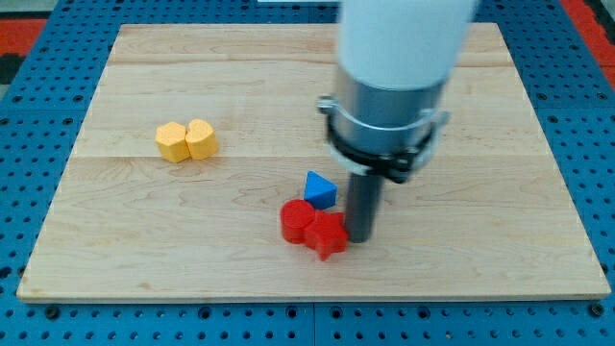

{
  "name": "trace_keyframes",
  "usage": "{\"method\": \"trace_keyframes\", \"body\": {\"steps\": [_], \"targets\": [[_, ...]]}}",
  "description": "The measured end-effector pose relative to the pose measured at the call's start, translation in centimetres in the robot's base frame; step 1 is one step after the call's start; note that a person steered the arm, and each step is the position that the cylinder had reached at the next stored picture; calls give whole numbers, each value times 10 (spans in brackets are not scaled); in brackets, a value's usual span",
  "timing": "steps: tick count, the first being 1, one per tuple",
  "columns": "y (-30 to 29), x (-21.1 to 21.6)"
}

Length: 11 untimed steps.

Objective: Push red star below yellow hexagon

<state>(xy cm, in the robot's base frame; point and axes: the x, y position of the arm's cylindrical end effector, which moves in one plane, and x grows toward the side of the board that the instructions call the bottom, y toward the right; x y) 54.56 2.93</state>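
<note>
Red star (329,234) lay near the board's bottom edge, the bare rod's tip (360,238) touching its right side; a leftward shove risked dragging the adjoining red cylinder (297,220) toward the yellow hexagon (173,141).

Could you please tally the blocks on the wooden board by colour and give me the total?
Yellow: 2, the yellow hexagon block and a second yellow block, touching each other.
Red: 2, the red round block and the red star block, touching, with my tip just to the star's right in the view.
Blue: 1, the blue triangular block.
Total: 5 blocks.
</note>
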Motion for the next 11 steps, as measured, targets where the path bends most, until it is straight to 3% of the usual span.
{"method": "trace_keyframes", "body": {"steps": [3, 4, 5, 6, 7, 10, 11], "targets": [[-113, -26], [-73, -25], [-67, 1], [-108, 29], [-151, -5], [-179, -57], [-226, -23]]}}
